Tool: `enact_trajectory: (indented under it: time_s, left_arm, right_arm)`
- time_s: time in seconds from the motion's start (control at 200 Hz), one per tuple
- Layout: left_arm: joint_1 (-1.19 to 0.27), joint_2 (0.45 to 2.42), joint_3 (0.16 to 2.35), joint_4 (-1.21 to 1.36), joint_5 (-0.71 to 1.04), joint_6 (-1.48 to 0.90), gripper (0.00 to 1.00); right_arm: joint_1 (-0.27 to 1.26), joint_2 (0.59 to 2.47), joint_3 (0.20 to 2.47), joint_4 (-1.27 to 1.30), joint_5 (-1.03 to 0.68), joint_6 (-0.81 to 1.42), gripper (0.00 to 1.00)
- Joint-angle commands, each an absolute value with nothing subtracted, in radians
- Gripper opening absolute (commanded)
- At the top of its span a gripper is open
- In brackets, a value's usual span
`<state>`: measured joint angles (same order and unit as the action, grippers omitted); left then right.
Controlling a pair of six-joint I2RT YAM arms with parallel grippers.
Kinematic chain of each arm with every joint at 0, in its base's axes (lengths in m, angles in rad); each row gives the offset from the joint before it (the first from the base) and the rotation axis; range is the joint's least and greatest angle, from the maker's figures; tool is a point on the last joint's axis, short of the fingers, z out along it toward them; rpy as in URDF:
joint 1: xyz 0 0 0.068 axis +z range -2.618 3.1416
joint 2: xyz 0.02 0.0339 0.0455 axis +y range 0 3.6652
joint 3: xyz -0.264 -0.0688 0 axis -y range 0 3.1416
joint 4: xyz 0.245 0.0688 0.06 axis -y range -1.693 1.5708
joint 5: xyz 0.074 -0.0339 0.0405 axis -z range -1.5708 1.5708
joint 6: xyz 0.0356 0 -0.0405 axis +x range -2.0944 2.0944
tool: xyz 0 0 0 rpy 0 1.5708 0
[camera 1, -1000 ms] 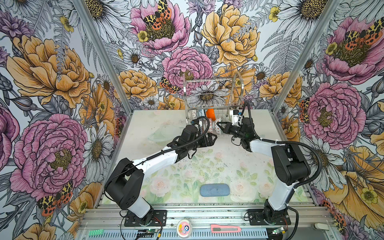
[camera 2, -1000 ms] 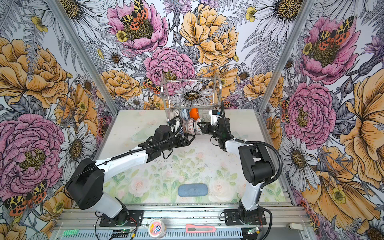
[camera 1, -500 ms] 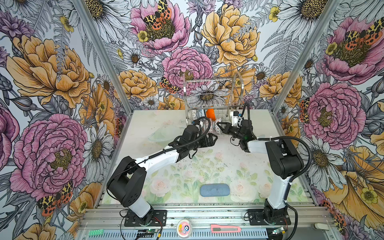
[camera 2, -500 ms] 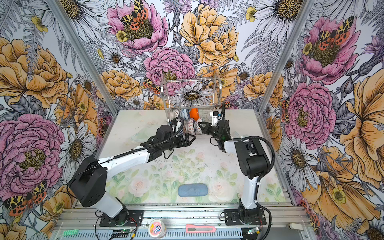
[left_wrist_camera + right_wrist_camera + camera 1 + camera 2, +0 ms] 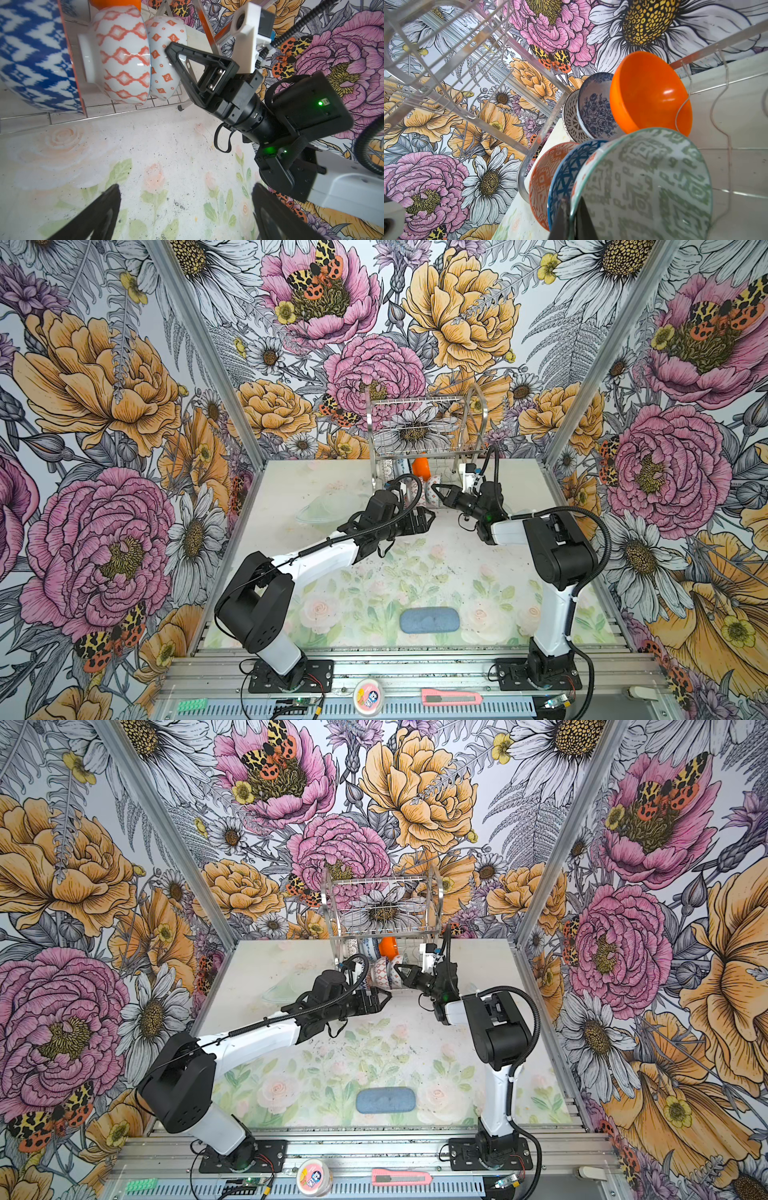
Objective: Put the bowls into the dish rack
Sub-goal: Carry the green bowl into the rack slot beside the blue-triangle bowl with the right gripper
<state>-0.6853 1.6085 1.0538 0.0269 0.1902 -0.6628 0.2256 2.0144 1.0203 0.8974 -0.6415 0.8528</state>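
Right gripper (image 5: 572,201): clamped on the rim of the grey-green bowl (image 5: 654,182), one finger inside, one outside. This bowl stands on edge in the lower tier of the dish rack (image 5: 522,172), front row, nested against the dark-blue triangle bowl (image 5: 566,176) and the orange-white geometric bowl (image 5: 542,178). Its mouth faces the right arm, axis along the rack's length. Behind, also on edge: lattice bowl (image 5: 571,122), blue floral bowl (image 5: 596,112), plain orange bowl (image 5: 650,93). Left gripper (image 5: 428,519): spread wide, empty, just before the rack.

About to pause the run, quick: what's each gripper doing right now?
Left gripper: open, holding nothing.
Right gripper: closed on the rim of the grey-green patterned bowl in the dish rack.
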Motion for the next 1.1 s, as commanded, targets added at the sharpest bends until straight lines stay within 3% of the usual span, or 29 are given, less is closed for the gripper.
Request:
enact_trajectory:
  time_s: [0.0,1.096]
  left_arm:
    - [-0.693,1.623,1.088,0.026,0.206,-0.643,0.99]
    - [-0.706,1.657,1.128,0.01,0.211,-0.641,0.99]
  right_arm:
    - [0.229,2.044,1.033,0.884,-0.642,0.858,0.0]
    - [0.158,2.022,0.997,0.816,-0.644,0.816,0.03]
